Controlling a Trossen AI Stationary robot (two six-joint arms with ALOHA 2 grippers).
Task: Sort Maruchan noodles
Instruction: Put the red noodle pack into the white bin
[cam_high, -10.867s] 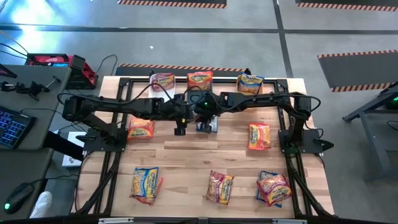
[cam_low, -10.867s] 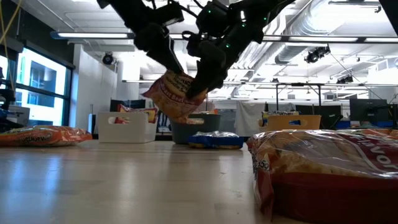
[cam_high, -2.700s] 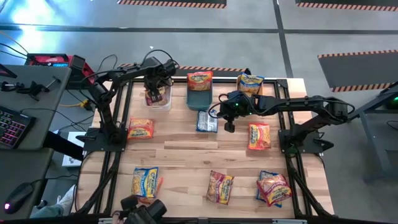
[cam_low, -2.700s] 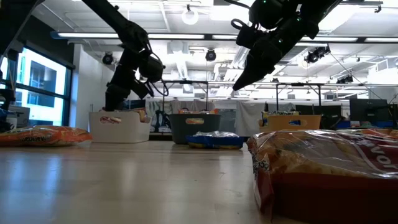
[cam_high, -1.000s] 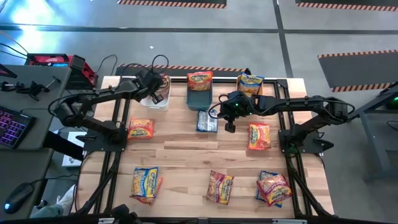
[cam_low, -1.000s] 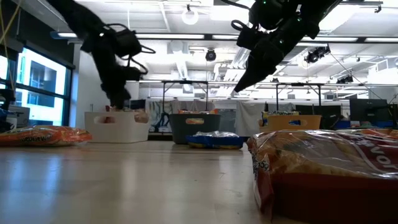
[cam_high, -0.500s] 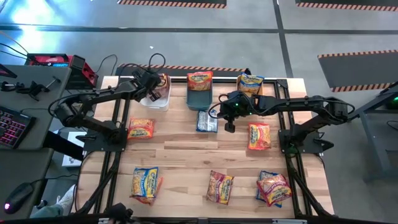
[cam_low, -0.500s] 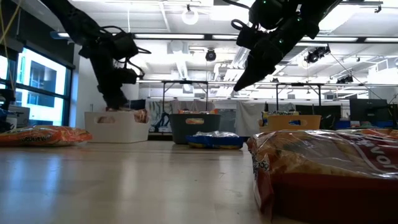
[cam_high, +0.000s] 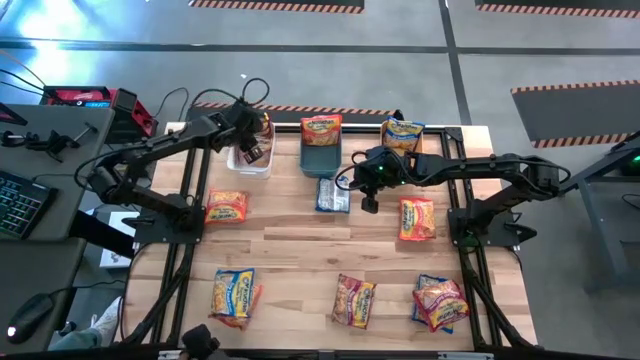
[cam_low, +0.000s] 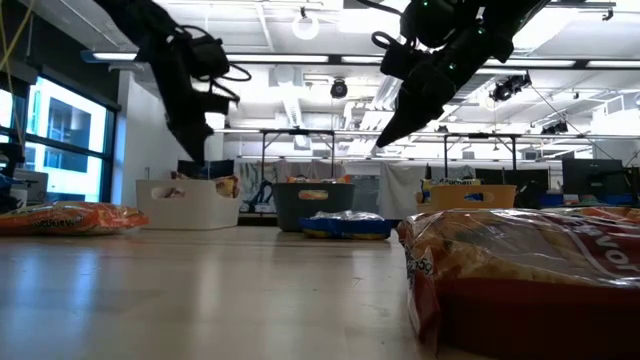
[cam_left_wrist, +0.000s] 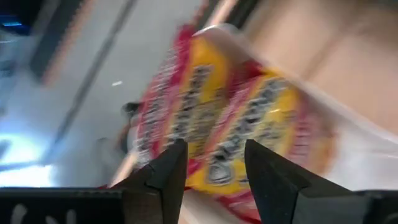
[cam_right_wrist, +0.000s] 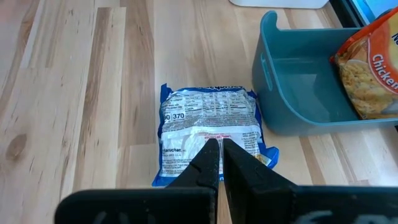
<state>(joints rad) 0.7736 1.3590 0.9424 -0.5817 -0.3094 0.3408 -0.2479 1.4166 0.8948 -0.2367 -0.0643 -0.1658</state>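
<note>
High view, change: the left gripper (cam_high: 252, 140), which hung low over the white bin (cam_high: 249, 160) at the table's 11 o'clock corner a second ago, has lifted a little and its fingers have parted. I judge a pink-red packet (cam_high: 262, 129) has just been dropped there, so 1 more sort is done.
High view, left arm: stretched from the left table edge toward 11 o'clock, wrist bent down over the bin.
High view, right arm: unchanged; the right gripper (cam_high: 368, 203) hangs near table centre, just beside the blue packet (cam_high: 333, 194).
High view, remaining noodles: 1 orange packet (cam_high: 227, 207) at 9 o'clock, another (cam_high: 417, 218) at 3 o'clock, 3 groups along the near edge from 7 to 5 o'clock.

Low view, change: the left gripper (cam_low: 196, 150) stands higher above the white bin (cam_low: 193, 204) than half a second ago.
Low view, right arm: angled down from the top right, poised above the blue packet (cam_low: 345, 225) in front of the teal bin (cam_low: 310, 209).

Left wrist view, fingers: 2 dark fingertips (cam_left_wrist: 169, 167) spread apart, nothing between them.
Left wrist view, packets: pink-red packets (cam_left_wrist: 230, 127) lie inside the white bin's rim (cam_left_wrist: 292, 82).

Right wrist view, fingers: pressed together, empty, over the blue packet (cam_right_wrist: 209, 132), back side up.
Right wrist view, bin: the teal bin (cam_right_wrist: 298, 109) holds 1 orange packet (cam_right_wrist: 370, 65).
</note>
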